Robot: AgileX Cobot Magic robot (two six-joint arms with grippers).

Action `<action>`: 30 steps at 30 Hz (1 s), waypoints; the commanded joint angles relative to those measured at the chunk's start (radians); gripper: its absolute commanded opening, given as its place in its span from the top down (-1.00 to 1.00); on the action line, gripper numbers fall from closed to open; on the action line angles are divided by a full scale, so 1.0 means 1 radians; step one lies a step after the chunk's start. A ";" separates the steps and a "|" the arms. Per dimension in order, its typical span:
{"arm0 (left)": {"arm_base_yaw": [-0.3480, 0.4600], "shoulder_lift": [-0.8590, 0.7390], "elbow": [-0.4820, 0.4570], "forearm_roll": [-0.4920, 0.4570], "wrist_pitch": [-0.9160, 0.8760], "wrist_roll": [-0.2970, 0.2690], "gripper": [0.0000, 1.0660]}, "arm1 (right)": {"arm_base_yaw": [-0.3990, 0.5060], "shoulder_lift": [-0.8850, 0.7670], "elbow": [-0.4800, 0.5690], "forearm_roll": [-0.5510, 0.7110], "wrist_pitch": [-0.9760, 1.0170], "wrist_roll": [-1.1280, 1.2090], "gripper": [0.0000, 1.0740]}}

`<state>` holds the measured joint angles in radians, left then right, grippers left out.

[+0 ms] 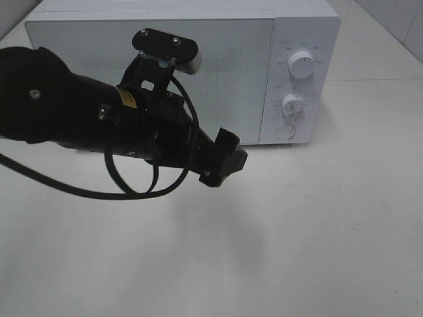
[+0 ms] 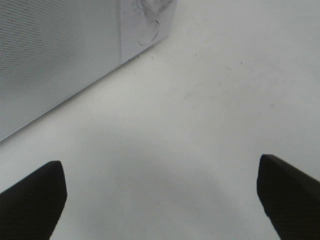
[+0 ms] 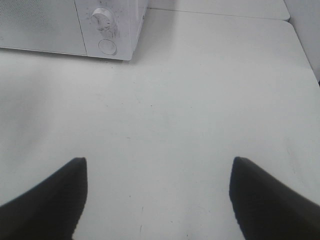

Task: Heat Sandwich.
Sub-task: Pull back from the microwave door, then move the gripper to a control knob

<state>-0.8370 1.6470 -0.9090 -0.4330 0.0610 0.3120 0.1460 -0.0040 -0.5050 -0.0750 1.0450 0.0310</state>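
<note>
The sandwich is out of view in all three views. A white microwave (image 1: 218, 72) stands at the back of the table with its door closed. My left arm reaches across in front of that door, and my left gripper (image 1: 227, 160) hangs above the table just before the microwave's lower right part. In the left wrist view the left gripper (image 2: 160, 190) is open, with only bare table between its dark fingertips (image 2: 35, 195). My right gripper (image 3: 157, 185) is open too, over bare table, with the microwave (image 3: 65, 25) some way ahead of it.
The microwave's control panel carries two round dials (image 1: 302, 65) (image 1: 292, 104) and a round button (image 1: 285, 131). The white table (image 1: 317, 231) stretches in front and to the right. A black cable (image 1: 79, 188) loops below my left arm.
</note>
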 commanded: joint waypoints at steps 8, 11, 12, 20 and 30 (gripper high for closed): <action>0.070 -0.104 -0.003 0.098 0.377 -0.069 -0.84 | -0.008 -0.026 0.000 0.001 -0.005 -0.005 -0.42; 0.137 -0.136 -0.003 0.101 0.469 -0.070 -0.84 | -0.008 -0.026 0.000 0.001 -0.005 -0.005 -0.42; 0.161 -0.152 -0.003 0.101 0.495 -0.070 -0.84 | -0.008 -0.026 0.000 0.001 -0.005 -0.005 -0.42; 0.371 -0.268 -0.003 0.123 0.601 -0.071 -0.84 | -0.008 -0.026 0.000 0.001 -0.005 -0.005 -0.42; 0.648 -0.412 0.044 0.158 0.687 -0.071 -0.84 | -0.008 -0.026 0.000 0.001 -0.005 -0.005 -0.42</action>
<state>-0.2190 1.2590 -0.8780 -0.2780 0.7270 0.2480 0.1460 -0.0040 -0.5050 -0.0750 1.0450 0.0310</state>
